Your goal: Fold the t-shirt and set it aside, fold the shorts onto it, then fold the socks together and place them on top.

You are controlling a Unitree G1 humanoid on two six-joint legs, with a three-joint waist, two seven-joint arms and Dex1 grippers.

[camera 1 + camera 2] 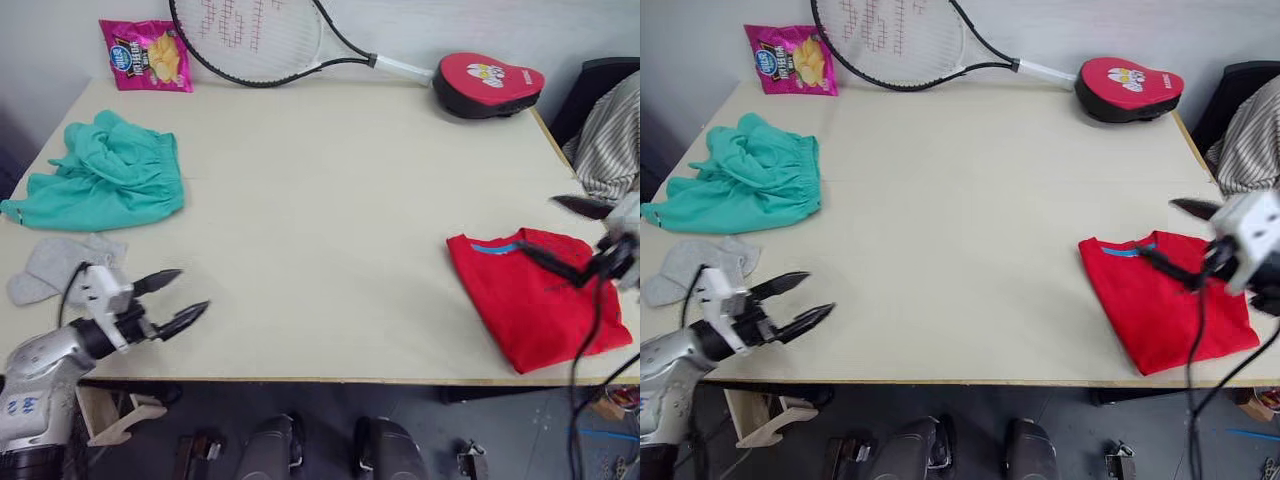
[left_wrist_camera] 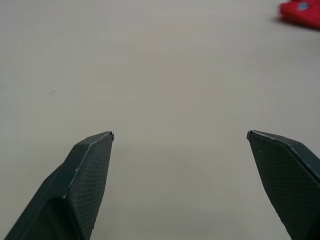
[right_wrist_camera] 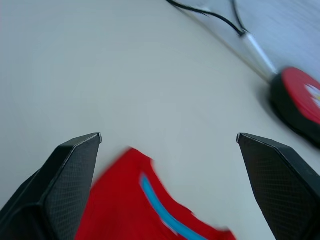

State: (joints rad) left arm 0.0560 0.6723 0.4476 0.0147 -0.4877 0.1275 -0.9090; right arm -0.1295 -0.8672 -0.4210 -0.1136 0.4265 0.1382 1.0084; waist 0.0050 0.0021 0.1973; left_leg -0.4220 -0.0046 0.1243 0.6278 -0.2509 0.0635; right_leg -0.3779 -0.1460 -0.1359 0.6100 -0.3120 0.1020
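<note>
The red t-shirt (image 1: 535, 295) lies folded near the table's front right corner, its blue collar label facing the table's middle. My right gripper (image 1: 537, 224) moves open well above its collar edge; the right wrist view has the t-shirt (image 3: 145, 210) between the spread fingers, which hold nothing. The teal shorts (image 1: 105, 175) lie crumpled at the left side. The grey socks (image 1: 60, 265) rest in front of them by the left edge. Just right of the socks, my left gripper (image 1: 193, 288) is open over bare tabletop and holds nothing.
A tennis racket (image 1: 250, 35), a pink snack bag (image 1: 145, 55) and a red padded case (image 1: 487, 83) line the far edge of the beige table (image 1: 320, 200). Striped cloth (image 1: 610, 140) hangs on a chair past the right edge.
</note>
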